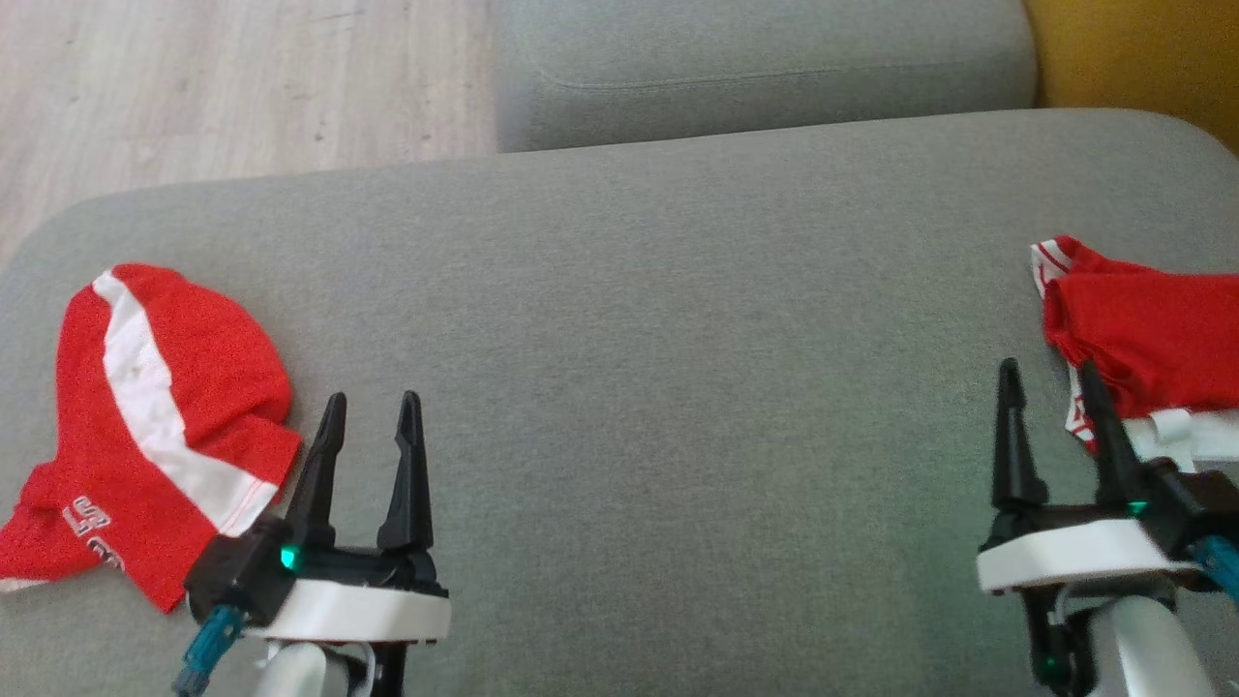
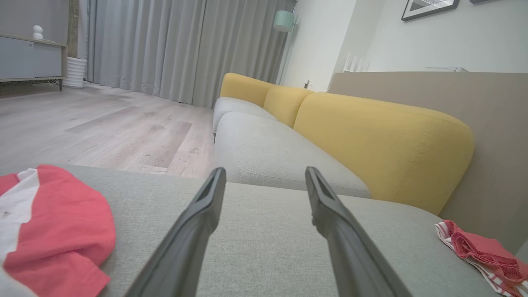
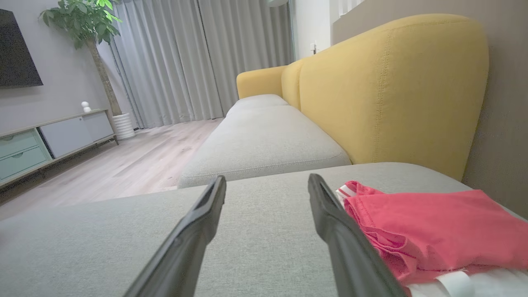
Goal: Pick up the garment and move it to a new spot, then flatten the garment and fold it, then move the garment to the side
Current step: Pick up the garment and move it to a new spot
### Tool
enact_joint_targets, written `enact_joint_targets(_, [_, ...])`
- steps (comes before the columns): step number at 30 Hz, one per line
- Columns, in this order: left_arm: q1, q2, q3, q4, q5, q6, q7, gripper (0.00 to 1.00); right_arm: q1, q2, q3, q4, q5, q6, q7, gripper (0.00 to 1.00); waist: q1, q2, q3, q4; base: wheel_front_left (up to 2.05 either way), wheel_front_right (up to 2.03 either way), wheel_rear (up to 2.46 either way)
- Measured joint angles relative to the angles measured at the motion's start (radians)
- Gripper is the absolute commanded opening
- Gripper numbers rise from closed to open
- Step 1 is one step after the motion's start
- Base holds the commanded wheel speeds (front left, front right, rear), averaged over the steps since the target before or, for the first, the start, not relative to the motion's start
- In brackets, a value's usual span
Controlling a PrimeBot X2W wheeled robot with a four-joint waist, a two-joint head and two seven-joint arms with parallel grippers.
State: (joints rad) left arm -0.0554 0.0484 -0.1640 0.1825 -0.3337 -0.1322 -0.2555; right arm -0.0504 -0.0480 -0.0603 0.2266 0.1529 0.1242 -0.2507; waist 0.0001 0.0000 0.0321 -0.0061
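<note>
Over the near edge of the cushion [image 1: 619,290] the left gripper [image 1: 374,397] hovers low just beside the left garment [image 1: 145,426], the right gripper [image 1: 1048,366] at the edge of the right garment [image 1: 1152,339], both with fingers forward, spread wide, holding nothing.

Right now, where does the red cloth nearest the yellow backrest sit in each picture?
Head view: red cloth at the right edge.
Left wrist view: red cloth in the lower right corner.
Right wrist view: red cloth at the lower right.
Shared landmark: the yellow backrest.
</note>
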Motion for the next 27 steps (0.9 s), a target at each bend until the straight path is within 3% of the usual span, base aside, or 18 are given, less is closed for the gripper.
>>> enact_joint_targets(10, [0.000, -0.001, 0.050, 0.007, 0.028, 0.010, 0.000, 1.00, 0.007, 0.000, 0.121, 0.019, 0.025, 0.000, 0.000, 1.00, 0.0000, 0.0000, -0.011, 0.129, 0.00, 0.00, 0.00])
enact_joint_targets(21, [0.025, -0.001, 0.118, 0.008, 0.045, 0.010, 0.000, 1.00, 0.027, 0.001, 0.167, 0.044, 0.041, 0.000, 0.000, 1.00, -0.0001, 0.0000, -0.035, 0.317, 0.00, 0.00, 0.00])
enact_joint_targets(27, [0.043, 0.000, 0.134, 0.008, 0.045, 0.010, 0.000, 1.00, 0.027, 0.001, 0.178, 0.048, 0.051, 0.000, 0.000, 1.00, -0.0001, 0.0000, -0.052, 0.365, 0.00, 0.00, 0.00])
